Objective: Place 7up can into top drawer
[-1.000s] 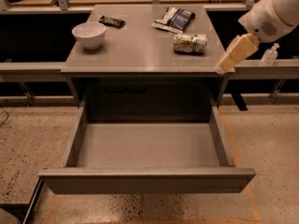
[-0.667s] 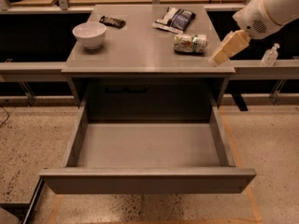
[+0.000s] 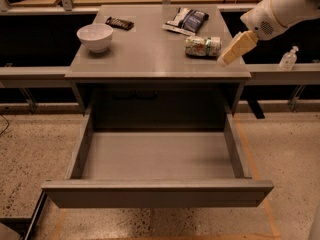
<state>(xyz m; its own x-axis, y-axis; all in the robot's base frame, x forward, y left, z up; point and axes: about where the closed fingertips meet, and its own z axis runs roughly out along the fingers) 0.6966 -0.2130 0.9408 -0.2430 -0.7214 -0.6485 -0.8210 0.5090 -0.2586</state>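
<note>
The 7up can (image 3: 203,46) lies on its side on the grey cabinet top (image 3: 150,54), towards the right edge. The top drawer (image 3: 157,191) is pulled out wide and its inside is empty. My gripper (image 3: 226,59) hangs on the white arm from the upper right. Its cream fingers (image 3: 235,48) point down-left, just right of the can and a little above the cabinet top's right edge. It holds nothing.
A white bowl (image 3: 95,36) and a dark bar (image 3: 120,23) sit at the left of the top. A blue-and-white snack bag (image 3: 186,20) lies behind the can. A clear bottle (image 3: 288,59) stands on the shelf at right.
The arm has moved left, bringing the gripper from beyond the cabinet's right edge to close beside the can. The can and drawer have not moved.
</note>
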